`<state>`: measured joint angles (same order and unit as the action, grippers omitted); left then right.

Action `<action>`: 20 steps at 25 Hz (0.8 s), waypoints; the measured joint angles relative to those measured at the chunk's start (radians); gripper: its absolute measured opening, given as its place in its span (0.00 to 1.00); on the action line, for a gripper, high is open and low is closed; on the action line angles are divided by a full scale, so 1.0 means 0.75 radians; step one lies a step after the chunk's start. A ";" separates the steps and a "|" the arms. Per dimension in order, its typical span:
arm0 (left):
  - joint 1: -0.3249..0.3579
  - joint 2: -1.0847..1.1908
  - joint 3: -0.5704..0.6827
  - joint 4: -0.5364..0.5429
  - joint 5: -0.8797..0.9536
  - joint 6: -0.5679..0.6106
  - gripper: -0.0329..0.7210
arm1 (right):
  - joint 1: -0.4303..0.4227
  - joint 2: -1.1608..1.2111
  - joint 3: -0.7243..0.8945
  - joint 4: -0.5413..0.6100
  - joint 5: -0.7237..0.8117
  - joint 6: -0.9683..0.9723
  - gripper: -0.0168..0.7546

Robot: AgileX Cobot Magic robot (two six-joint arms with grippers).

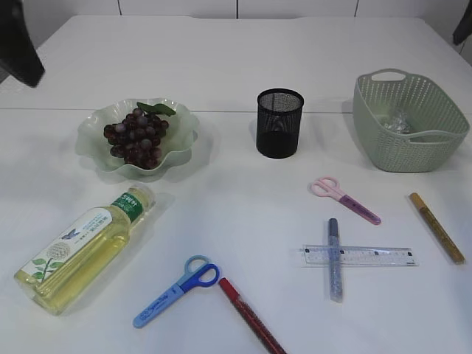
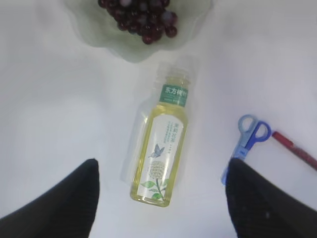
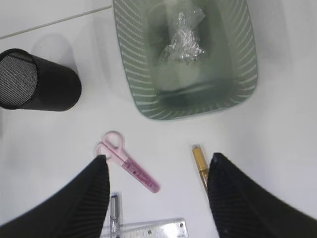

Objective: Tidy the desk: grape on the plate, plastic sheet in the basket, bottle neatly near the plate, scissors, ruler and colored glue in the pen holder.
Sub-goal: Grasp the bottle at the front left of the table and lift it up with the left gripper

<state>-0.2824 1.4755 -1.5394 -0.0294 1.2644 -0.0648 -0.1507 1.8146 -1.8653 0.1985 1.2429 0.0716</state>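
Seems past the first two steps: grape [image 1: 137, 137] lies on the plate [image 1: 94, 124]; crumpled plastic sheet [image 3: 184, 38] sits inside the basket [image 3: 143, 94]; bottle [image 1: 87, 248] lies on its side on the white tabletop [image 1: 236, 221] in front of the plate, so standing it neatly looks to be the step in hand; calls for a descent over the bottle's body; pen holder [image 1: 279, 122] waits, with scissors, ruler [image 1: 359, 256] and glue pens loose nearby. Left claw [image 2: 161, 198] hangs above the bottle, fingers spread wide, holding nothing; right claw [image 3: 158, 198] hovers spread and empty over pink scissors [image 3: 128, 162].
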 joint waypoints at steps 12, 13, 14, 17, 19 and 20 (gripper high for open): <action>-0.106 0.383 0.024 0.070 -0.031 0.021 0.82 | 0.000 -0.451 0.572 0.024 0.003 -0.022 0.66; -0.106 0.418 0.024 0.072 -0.033 0.021 0.82 | 0.000 -0.466 0.602 0.024 0.004 -0.026 0.66; -0.106 0.445 0.024 0.072 -0.033 0.021 0.82 | 0.000 -0.471 0.621 0.024 0.004 -0.029 0.66; -0.106 0.526 0.024 0.072 -0.041 0.027 0.82 | 0.000 -0.477 0.633 0.035 0.004 -0.033 0.66; -0.106 0.570 0.024 0.072 -0.046 0.042 0.82 | 0.000 -0.483 0.633 0.045 0.004 -0.033 0.66; -0.106 0.593 0.024 0.076 -0.046 0.046 0.82 | 0.000 -0.487 0.633 0.047 0.004 -0.035 0.66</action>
<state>-0.3619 1.9199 -1.5216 0.0273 1.2299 -0.0304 -0.1507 1.4497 -1.3906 0.2339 1.2458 0.0456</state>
